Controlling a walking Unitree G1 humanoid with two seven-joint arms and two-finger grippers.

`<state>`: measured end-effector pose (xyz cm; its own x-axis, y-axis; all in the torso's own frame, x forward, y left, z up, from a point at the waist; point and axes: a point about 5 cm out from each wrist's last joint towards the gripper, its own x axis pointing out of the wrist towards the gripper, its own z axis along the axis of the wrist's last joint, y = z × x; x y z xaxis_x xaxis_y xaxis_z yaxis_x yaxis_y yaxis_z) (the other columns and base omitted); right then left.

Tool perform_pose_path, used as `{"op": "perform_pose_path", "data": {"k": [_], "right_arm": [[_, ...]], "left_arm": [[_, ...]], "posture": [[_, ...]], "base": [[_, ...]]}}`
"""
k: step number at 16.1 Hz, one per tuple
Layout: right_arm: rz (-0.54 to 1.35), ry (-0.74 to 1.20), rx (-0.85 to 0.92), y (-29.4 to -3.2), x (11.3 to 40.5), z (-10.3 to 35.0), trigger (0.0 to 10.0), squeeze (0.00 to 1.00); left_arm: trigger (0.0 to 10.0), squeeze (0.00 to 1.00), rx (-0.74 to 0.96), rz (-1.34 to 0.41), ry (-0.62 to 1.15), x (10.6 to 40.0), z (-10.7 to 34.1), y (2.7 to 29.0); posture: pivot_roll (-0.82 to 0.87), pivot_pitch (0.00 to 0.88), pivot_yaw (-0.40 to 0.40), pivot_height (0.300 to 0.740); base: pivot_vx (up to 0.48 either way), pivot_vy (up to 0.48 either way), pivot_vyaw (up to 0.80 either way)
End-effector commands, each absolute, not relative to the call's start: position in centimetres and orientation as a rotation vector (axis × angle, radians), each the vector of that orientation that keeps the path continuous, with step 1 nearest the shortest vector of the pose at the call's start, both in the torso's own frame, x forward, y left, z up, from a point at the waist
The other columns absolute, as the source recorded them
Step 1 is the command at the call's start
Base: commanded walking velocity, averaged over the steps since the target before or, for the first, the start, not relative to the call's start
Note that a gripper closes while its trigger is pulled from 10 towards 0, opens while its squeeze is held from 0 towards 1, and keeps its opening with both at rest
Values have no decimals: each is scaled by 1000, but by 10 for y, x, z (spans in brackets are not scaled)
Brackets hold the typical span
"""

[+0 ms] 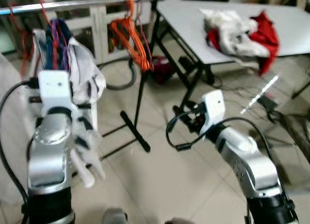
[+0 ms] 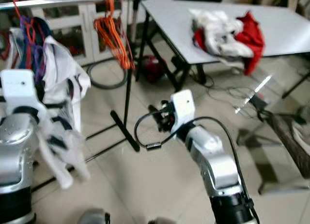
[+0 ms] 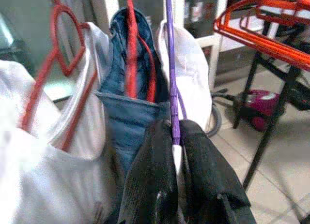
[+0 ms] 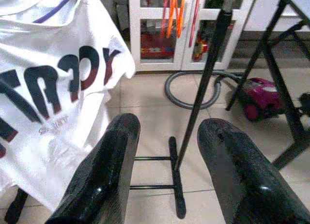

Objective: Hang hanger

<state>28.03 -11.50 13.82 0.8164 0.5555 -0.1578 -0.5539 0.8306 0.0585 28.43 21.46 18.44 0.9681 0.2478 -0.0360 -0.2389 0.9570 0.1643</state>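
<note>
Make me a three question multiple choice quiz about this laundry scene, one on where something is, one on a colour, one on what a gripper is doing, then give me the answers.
1. Where does the heap of white and red clothes lie?
A. On the white table
B. On the floor
C. Over the rail

2. What colour is the hanger between the left gripper's fingers?
A. Orange
B. Purple
C. Black

3. How is the right gripper now?
A. Shut on a shirt
B. Shut on a hanger
C. Open, holding nothing

Answers:
1 A, the heap rests on the white table in the head views.
2 B, the left wrist view shows the left gripper pinched on a thin purple wire, beside red hangers.
3 C, the right wrist view shows its two fingers spread with just the rack's black pole and foot and floor tiles between them.
</note>
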Motion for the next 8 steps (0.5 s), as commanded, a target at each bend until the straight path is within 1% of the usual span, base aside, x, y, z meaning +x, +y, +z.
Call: {"op": "perform_pose_path", "data": {"k": [1, 5, 8], "right_arm": [[574, 173, 3, -124, 280, 141, 10000, 0], [587, 180, -9, -125, 276, 140, 10000, 0], [586, 180, -9, -124, 274, 142, 10000, 0]], "left_arm": [[10000, 0, 146, 191, 19, 290, 193, 202], [10000, 0, 145, 157, 16, 298, 196, 198], [10000, 0, 155, 162, 20, 301, 199, 201]], "posture": [[61, 65, -104, 740], [58, 64, -90, 740], [56, 74, -69, 740]], "base": [[480, 0, 0], [480, 0, 0], [480, 0, 0]]}}
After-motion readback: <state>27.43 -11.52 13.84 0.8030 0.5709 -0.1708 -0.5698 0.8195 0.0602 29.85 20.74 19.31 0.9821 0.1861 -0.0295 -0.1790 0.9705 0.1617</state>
